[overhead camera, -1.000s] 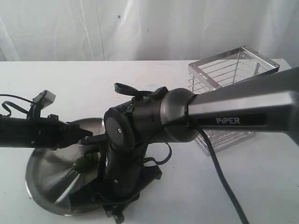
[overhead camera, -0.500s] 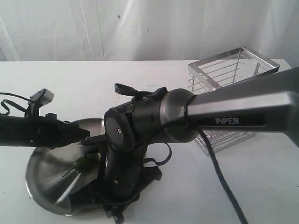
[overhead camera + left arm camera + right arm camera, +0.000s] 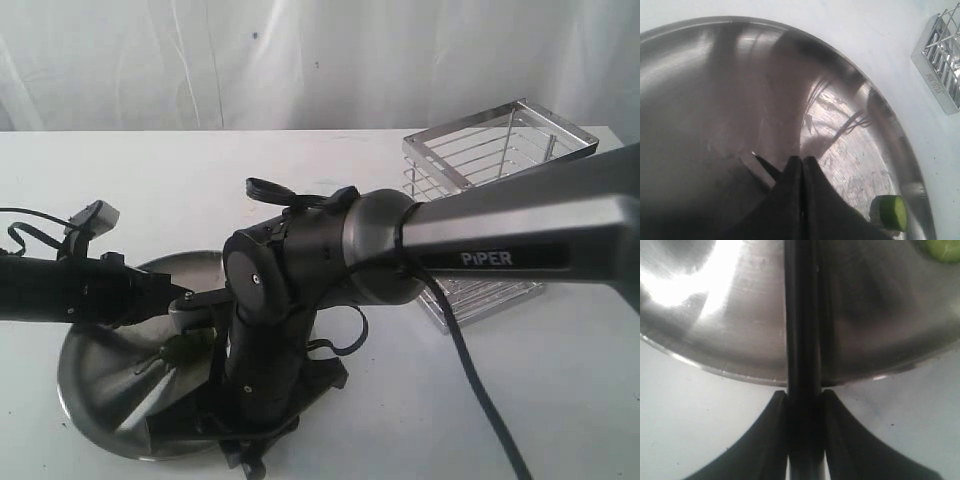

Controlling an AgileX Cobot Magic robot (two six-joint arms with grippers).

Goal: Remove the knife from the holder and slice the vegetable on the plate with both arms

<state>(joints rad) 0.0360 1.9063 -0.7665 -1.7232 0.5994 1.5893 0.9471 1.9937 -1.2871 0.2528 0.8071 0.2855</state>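
the left pincer (image 3: 801,167) is seen pressed together, tips low over the plate (image 3: 715,75), with nothing caught between them. the vegetable (image 3: 890,212) is found on the plate just beside those tips, near the rim, a cut end showing. the knife (image 3: 801,315) is pinched by the right pincer (image 3: 804,395) at the plate's edge, its dark length reaching in over the steel. the holder (image 3: 500,140) is seen standing on the bench (image 3: 150,170), well apart to the right.
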